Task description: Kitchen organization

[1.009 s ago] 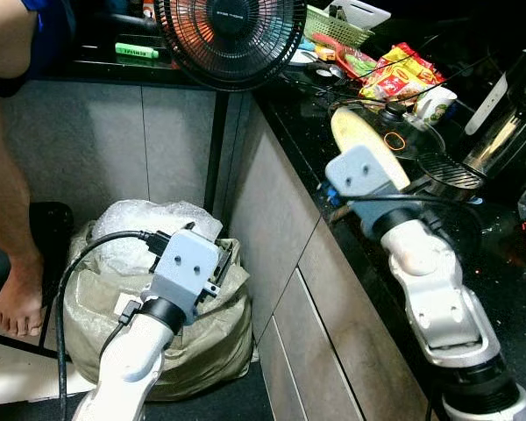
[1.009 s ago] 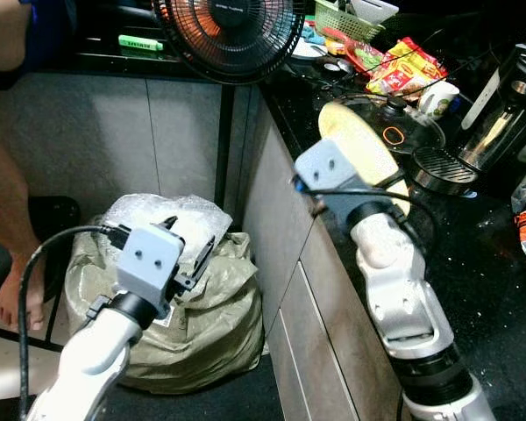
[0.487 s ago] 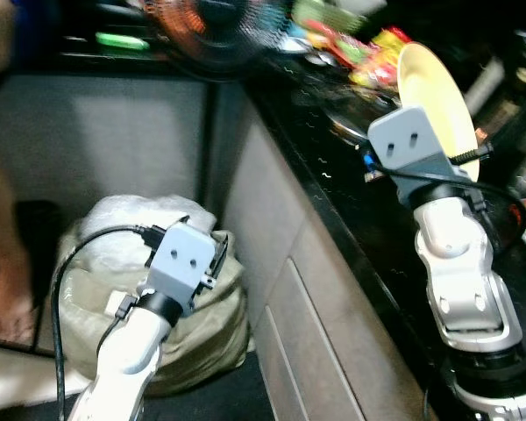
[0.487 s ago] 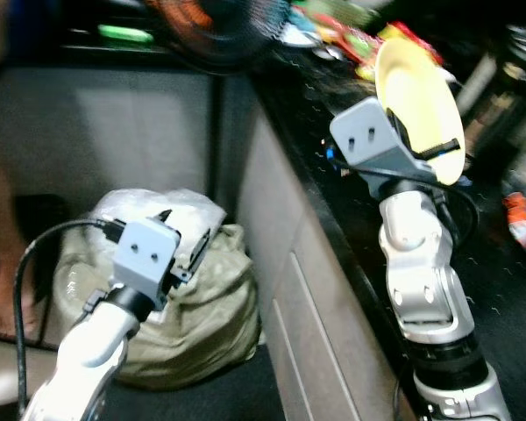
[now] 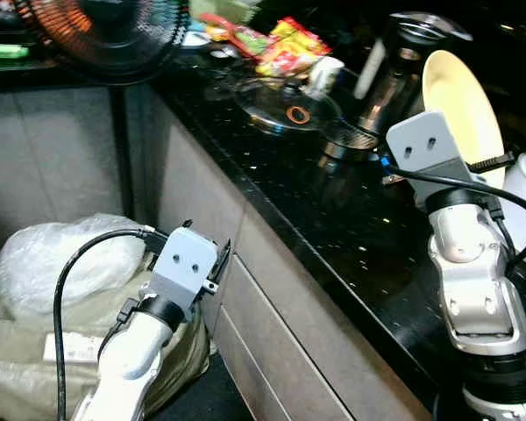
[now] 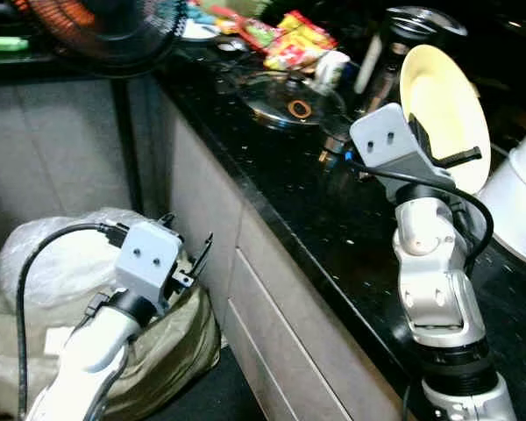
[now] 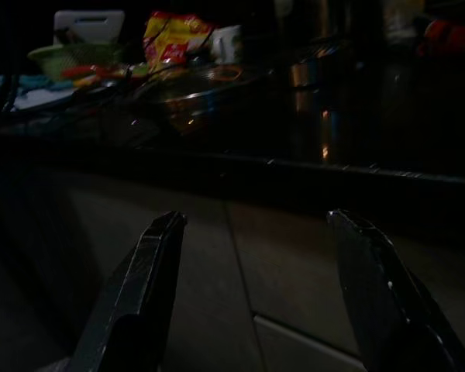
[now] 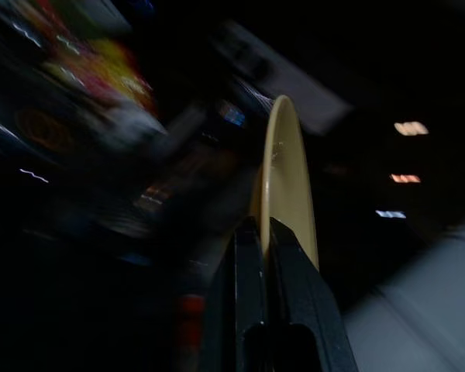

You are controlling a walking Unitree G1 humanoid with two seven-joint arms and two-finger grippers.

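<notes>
I see bare black counter (image 5: pixel 333 228) ahead of its front edge, right gripper (image 8: pixel 265 236) above it, fingers clamped on yellow plate (image 5: pixel 463 114) rim, plate upright on edge, left gripper (image 7: pixel 256 294) spread wide, holding nothing, low beside cabinet front (image 5: pixel 272 324)

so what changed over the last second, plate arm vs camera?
The right gripper, still shut on the yellow plate, has lifted it upright above the black counter and carried it to the robot's right, away from the glass lid. Much of the shift is the head turning right. The left gripper stays open and idle near the bag.
</notes>
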